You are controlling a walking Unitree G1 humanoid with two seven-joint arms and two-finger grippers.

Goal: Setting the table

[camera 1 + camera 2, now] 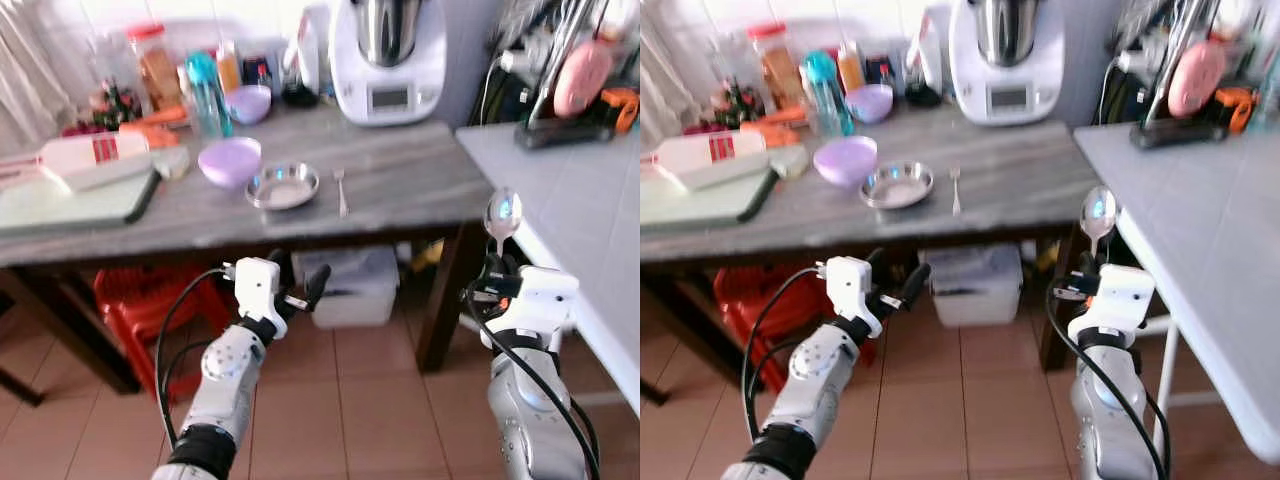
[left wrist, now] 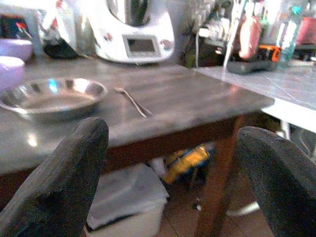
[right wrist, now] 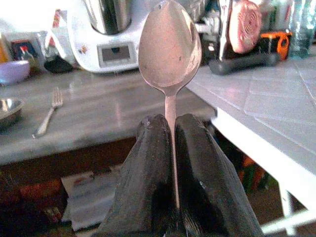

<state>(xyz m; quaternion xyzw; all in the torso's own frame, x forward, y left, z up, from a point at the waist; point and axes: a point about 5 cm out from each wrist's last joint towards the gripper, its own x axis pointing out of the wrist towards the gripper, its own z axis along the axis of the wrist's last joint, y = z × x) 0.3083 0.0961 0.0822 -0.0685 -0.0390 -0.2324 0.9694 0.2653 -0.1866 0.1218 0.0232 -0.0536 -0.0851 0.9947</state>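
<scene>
My right gripper (image 1: pixel 498 268) is shut on a metal spoon (image 3: pixel 169 49), held upright with its bowl up, below and right of the grey table's (image 1: pixel 420 185) right end. On the table lie a steel plate (image 1: pixel 283 186) and a fork (image 1: pixel 341 190) just right of it. A lilac bowl (image 1: pixel 230 161) stands left of the plate. My left gripper (image 1: pixel 298 283) is open and empty, low in front of the table's front edge, below the plate.
A white kitchen machine (image 1: pixel 387 60), jars, bottles and a second purple bowl (image 1: pixel 248 103) crowd the table's back. A green cutting board (image 1: pixel 70 200) lies at left. A white tiled counter (image 1: pixel 570 210) stands at right. A red stool (image 1: pixel 150 300) and white bin (image 1: pixel 345 285) sit underneath.
</scene>
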